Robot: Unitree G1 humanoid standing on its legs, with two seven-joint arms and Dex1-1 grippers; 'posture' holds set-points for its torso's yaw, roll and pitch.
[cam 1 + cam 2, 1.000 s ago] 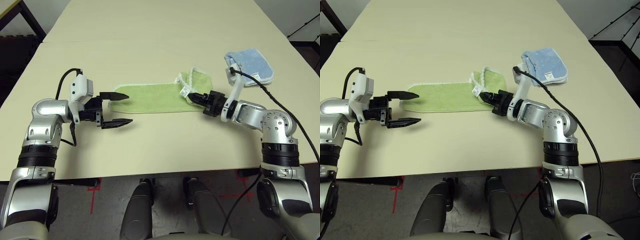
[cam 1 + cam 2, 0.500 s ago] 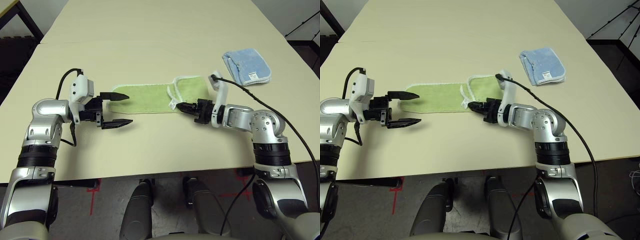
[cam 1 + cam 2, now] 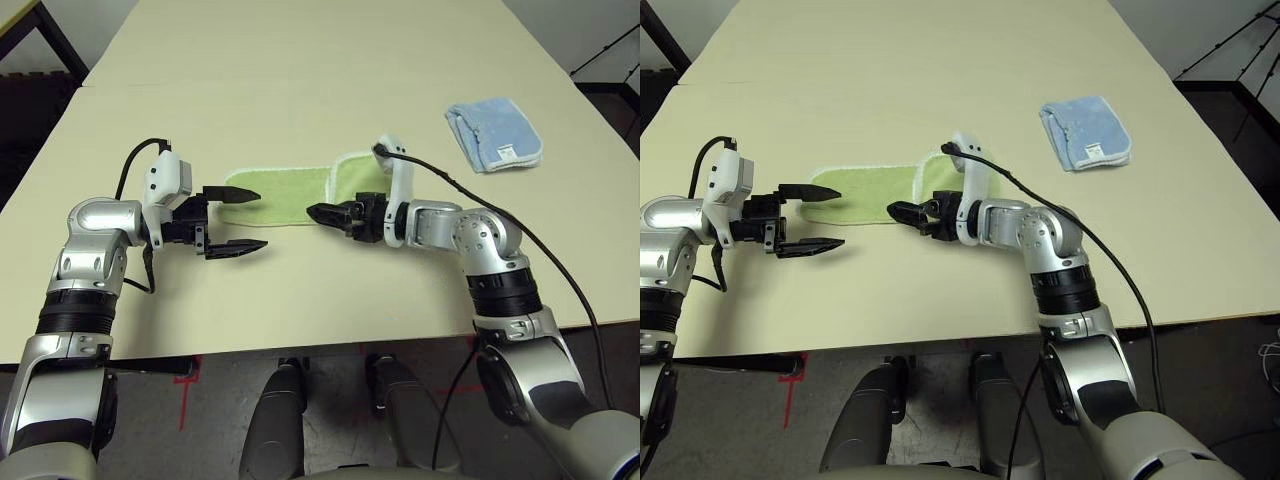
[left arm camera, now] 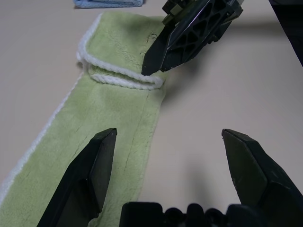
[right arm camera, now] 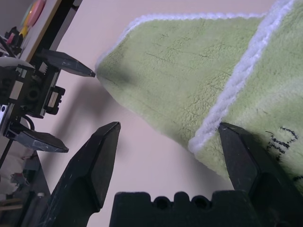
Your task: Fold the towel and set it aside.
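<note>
Near the middle of the head camera's frame, a little left of centre, the towel (image 3: 300, 192) lies flat on the pale tabletop (image 3: 330, 90) as a long green strip with white stitched edging. Its right end is doubled over onto the strip, so a second layer with a white border sits on top there, and a small dark embroidered mark shows on that upper layer in the right wrist view. The right tool (image 3: 332, 216) hovers at the near edge of the towel, just below the folded-over part, pointing toward the left of the frame; its two black fingers stand spread apart and pinch nothing, with the white-edged fold lying between and beyond them in its own wrist view. Whether its fingertips touch the cloth cannot be told. The left tool (image 3: 242, 220) sits at the left end of the towel, pointing toward the right of the frame, its fingers also spread wide and empty. Its upper finger (image 3: 236, 194) reaches over the towel's rounded left corner, while the lower finger (image 3: 235, 247) is over bare tabletop nearer the bottom of the frame. A smaller folded light blue cloth (image 3: 494, 134) rests well apart in the upper right of the frame, clear of both arms.
</note>
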